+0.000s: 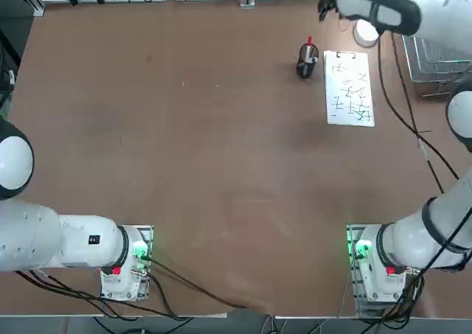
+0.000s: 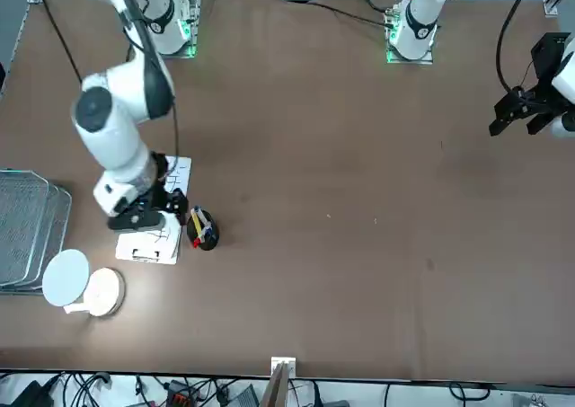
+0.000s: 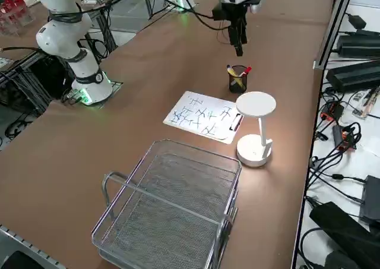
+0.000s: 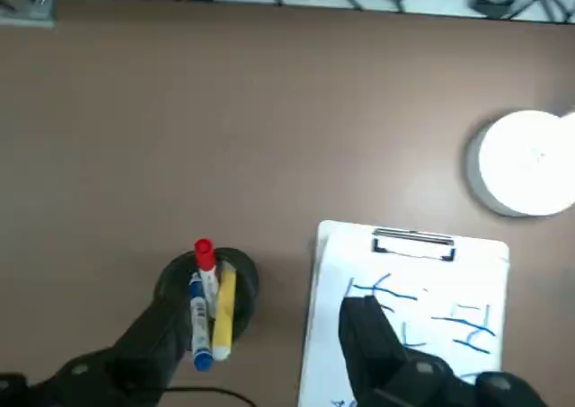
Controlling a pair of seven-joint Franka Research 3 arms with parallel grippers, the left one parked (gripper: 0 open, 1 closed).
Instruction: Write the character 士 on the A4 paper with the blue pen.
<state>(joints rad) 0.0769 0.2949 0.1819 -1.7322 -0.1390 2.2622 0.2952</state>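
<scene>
**Blue pen standing in its cup, gripper spread above it**

The blue pen stands in a dark pen cup together with a red-topped pen and a yellow one; all three lean close against one another. It is a thin, light, rigid stick with a smooth barrel, so it will probably weigh almost nothing in the jaws yet may slip or swivel if pinched off-centre. The best hold looks to be on the exposed upper barrel, above the rim of the cup, with the fingers closing across the thin axis; the neighbours crowd it, so a clean pinch on this pen alone needs care. Which end carries the tip is hard to tell from here.

The cup stands just beside the A4 paper, near its clipped short edge. The sheet lies flat on the brown table and already carries many small handwritten characters. A white desk lamp stands beyond the clipped end, and a wire basket lies further off.

The right gripper hovers above cup and paper with its fingers spread wide and nothing between them.
</scene>
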